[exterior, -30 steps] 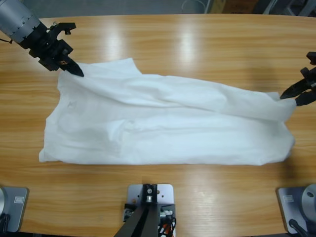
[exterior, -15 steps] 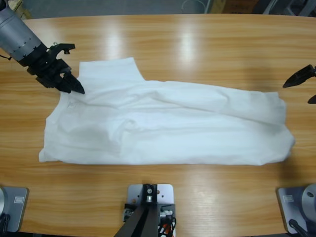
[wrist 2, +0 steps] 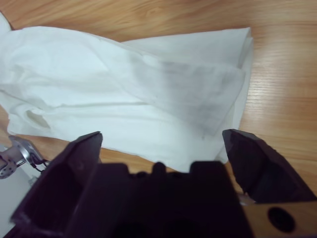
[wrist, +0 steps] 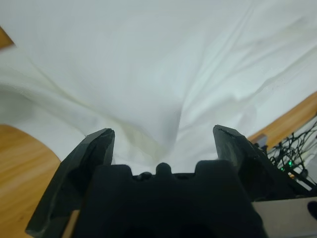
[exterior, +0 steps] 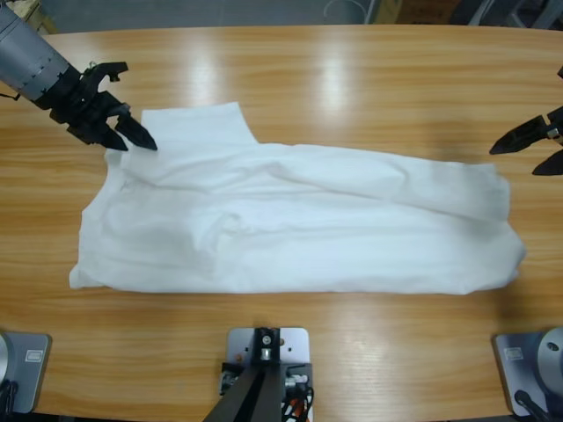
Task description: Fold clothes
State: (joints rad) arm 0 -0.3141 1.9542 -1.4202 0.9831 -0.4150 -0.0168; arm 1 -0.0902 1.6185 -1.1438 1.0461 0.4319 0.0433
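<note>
The clothes amount to one white T-shirt, lying crumpled lengthwise on the one wooden desk between the two end effectors. The left end effector hangs over the shirt's upper left corner with its two jaws spread wide and nothing between them, the cloth just ahead of and under its tips. The right end effector sits just off the shirt's far right end, jaws likewise parted and empty.
</note>
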